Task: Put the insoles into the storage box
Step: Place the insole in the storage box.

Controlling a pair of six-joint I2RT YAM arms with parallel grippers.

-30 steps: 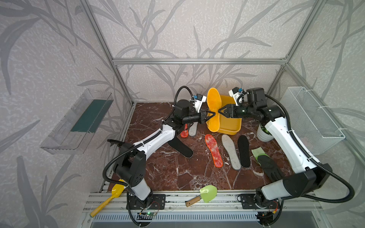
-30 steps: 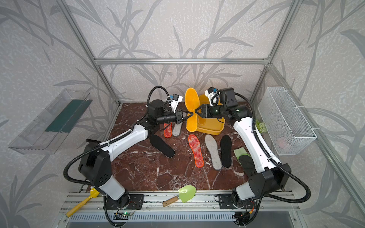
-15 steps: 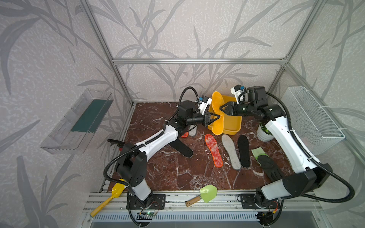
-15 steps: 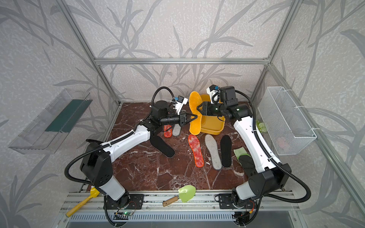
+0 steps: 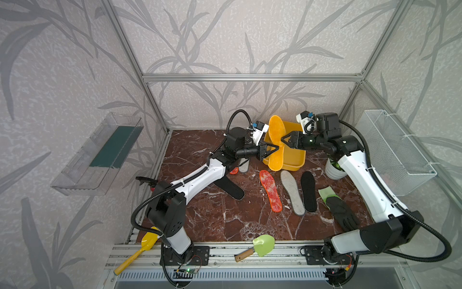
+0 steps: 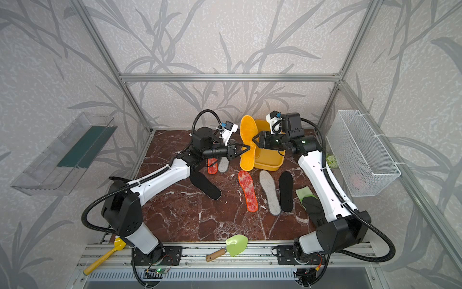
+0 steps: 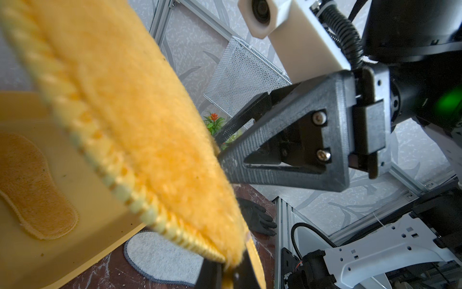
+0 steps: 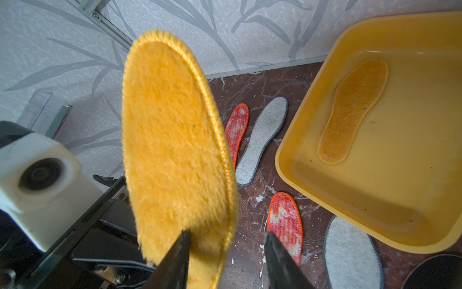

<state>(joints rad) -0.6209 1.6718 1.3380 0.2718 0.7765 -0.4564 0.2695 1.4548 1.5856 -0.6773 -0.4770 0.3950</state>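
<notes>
Count: eight insoles, one box, two grippers. Insoles by colour: two yellow-orange, two red-white, two grey, two black.

The held insole (image 5: 276, 135) is yellow-orange and stands on end, toe up, over the left rim of the yellow box (image 5: 298, 164). It has a fluffy orange face and a ribbed pale-yellow stitched rim. The left gripper (image 5: 274, 149) is clenched on its long edge, below the middle. The right gripper (image 5: 283, 140) faces it from the other side with jaws apart. In the right wrist view the insole's edge sits between the fingers, with bare surface showing beside one finger (image 8: 277, 260). Can't tell whether the other finger touches the fluff.

The boxed insole (image 8: 352, 110) is the other yellow-orange one. It lies flat on the box floor and looks darker, with a thin stitched outline. Both top views hide it; only the wrist views show it.

The box sits near the back edge of the marble surface (image 5: 225, 220), right of centre.

Lying flat in a row in front of the box, apart from each other: red-white insole (image 5: 271, 191), grey insole (image 5: 292, 192), black insole (image 5: 308, 191).

Left of the box, the second red-white (image 6: 212, 166) and second grey (image 6: 223, 164) lie side by side, partly covered by the left arm in the top views. The second black (image 5: 230, 189) is partly under the same arm.

Near the right edge, a black glove (image 5: 341, 210) is partly behind the right arm.
</notes>
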